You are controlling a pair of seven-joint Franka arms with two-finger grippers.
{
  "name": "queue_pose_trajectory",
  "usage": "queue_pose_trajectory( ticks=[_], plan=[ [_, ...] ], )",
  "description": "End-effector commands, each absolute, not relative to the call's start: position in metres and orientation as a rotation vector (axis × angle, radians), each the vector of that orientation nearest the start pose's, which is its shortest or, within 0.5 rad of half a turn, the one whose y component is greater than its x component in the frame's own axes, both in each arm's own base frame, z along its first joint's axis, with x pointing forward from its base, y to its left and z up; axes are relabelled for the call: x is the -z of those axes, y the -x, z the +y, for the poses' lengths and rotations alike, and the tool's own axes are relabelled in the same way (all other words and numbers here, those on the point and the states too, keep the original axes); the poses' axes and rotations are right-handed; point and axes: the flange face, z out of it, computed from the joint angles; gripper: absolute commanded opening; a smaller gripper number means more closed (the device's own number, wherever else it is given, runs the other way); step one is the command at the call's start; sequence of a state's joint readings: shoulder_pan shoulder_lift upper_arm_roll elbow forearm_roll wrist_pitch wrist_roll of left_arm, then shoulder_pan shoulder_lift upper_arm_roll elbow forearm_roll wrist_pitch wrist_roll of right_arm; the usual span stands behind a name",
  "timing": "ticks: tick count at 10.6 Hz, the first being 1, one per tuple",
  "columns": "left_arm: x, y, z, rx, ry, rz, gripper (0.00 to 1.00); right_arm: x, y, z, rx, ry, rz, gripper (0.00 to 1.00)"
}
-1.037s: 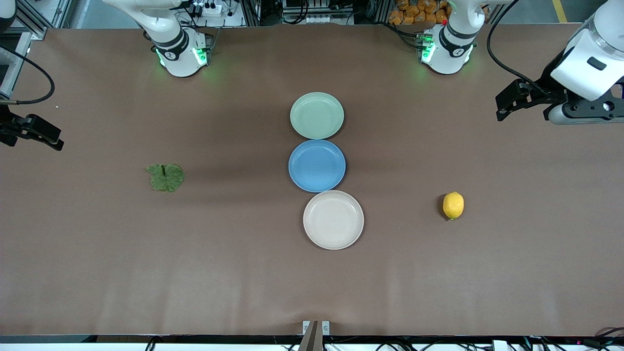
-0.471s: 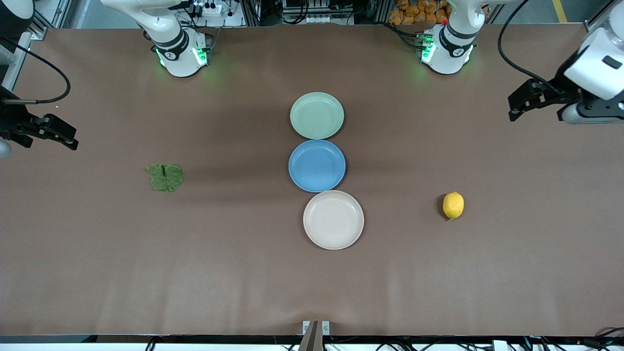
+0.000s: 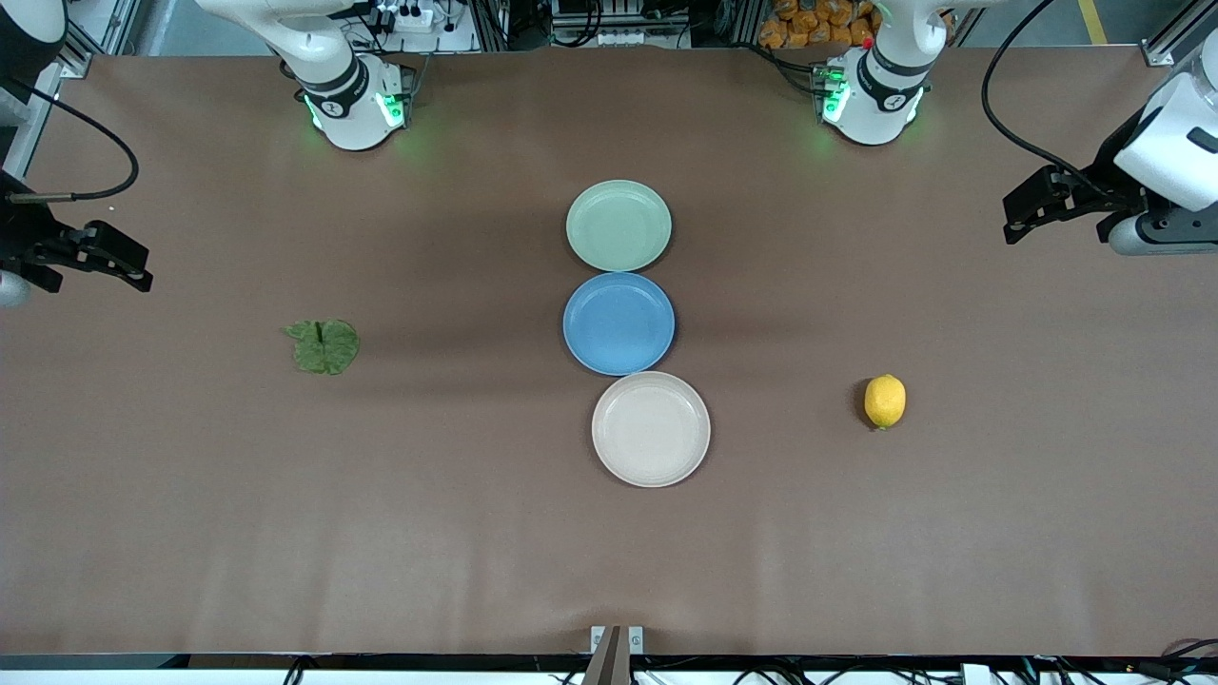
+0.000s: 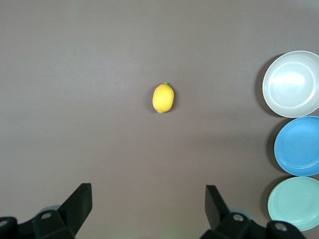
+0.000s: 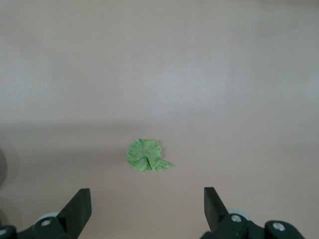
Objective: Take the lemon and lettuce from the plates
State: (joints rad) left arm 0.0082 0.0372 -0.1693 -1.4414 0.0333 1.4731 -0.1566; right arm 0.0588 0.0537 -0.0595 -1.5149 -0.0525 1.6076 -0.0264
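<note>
The lemon lies on the bare table toward the left arm's end; it also shows in the left wrist view. The lettuce lies on the bare table toward the right arm's end, also in the right wrist view. The pale green plate and the beige plate stand empty mid-table. My left gripper is open and empty, high over the table's left-arm end. My right gripper is open and empty, high over the right-arm end.
A blue plate sits empty between the green and beige plates, touching both. The three plates form a line down the table's middle. The arm bases stand at the table's edge farthest from the front camera.
My left gripper has drawn back toward the left-arm end of the table. My right gripper moved in a little from the table's edge, then held still. The lemon, lettuce and plates have not moved.
</note>
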Motion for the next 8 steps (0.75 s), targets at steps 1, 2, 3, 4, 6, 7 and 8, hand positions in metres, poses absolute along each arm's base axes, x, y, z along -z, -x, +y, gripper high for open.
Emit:
queue_pose_trajectory(
  ticks=[1, 2, 3, 4, 6, 7, 8],
  plan=[
    [-0.6590, -0.5448, -0.0799, 0.024, 3.121, 0.021, 1.00, -0.6257, -0.5704, -0.0049, 0.072, 3.173, -0.072, 1.00],
    [-0.6576, -0.5456, -0.0804, 0.027, 3.132, 0.020, 1.00, -0.6236, -0.5703, -0.0049, 0.060, 3.173, -0.069, 1.00],
    [-0.6561, -0.5462, -0.0821, 0.027, 3.153, 0.020, 1.00, -0.6232, -0.5706, -0.0049, 0.062, 3.173, -0.069, 1.00],
    [-0.6569, -0.5456, -0.0828, 0.028, 3.160, 0.021, 1.00, -0.6232, -0.5706, -0.0040, 0.062, 3.173, -0.072, 1.00],
    [-0.6537, -0.5432, -0.0822, 0.018, 3.159, 0.019, 1.00, -0.6239, -0.5706, -0.0049, 0.065, 3.173, -0.067, 1.00],
    [-0.6513, -0.5425, -0.0823, 0.013, 3.158, 0.018, 1.00, -0.6257, -0.5696, -0.0067, 0.062, 3.173, -0.062, 1.00],
    [-0.6510, -0.5425, -0.0817, 0.015, 3.159, 0.016, 1.00, -0.6271, -0.5684, -0.0074, 0.062, 3.171, -0.057, 1.00]
  ],
)
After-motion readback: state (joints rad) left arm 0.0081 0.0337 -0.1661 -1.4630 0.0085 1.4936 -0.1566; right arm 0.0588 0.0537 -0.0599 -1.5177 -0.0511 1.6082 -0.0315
